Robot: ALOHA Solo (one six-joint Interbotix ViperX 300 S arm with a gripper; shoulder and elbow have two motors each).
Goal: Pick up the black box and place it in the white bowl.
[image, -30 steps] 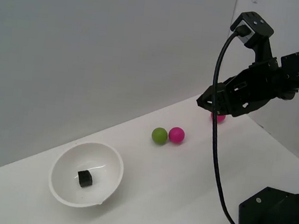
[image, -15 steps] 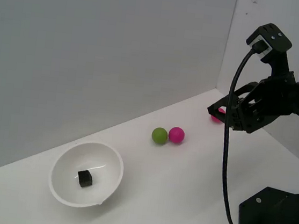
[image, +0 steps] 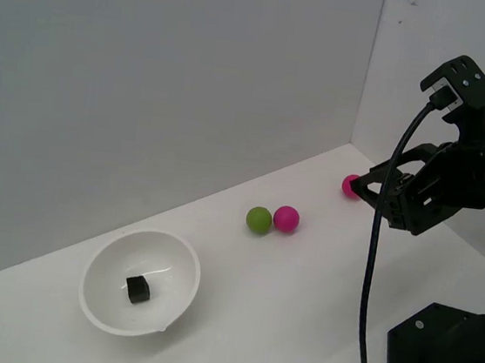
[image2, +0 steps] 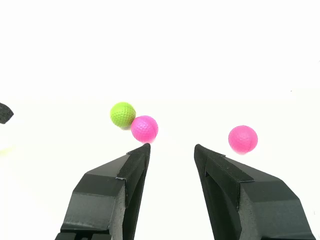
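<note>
The black box [image: 137, 289] lies inside the white bowl [image: 107, 262] at the exterior view's lower left. In the wrist view only a corner of the black box [image2: 5, 113] shows at the edge of the picture; the bowl is washed out there. My gripper [image: 372, 187] hangs in the air at the exterior view's right, far from the bowl, close to a pink ball. Its fingers [image2: 132, 170] stand apart with nothing between them, so my gripper [image2: 171, 148] is open.
A green ball [image: 258, 219] and a pink ball [image: 286, 218] touch each other mid-table. Another pink ball [image: 350, 186] sits by the back corner, next to the gripper. The black robot base [image: 441, 357] fills the lower right. Grey walls close off the back.
The arm has pulled back toward the exterior view's right, uncovering the far pink ball. The box stays in the bowl.
</note>
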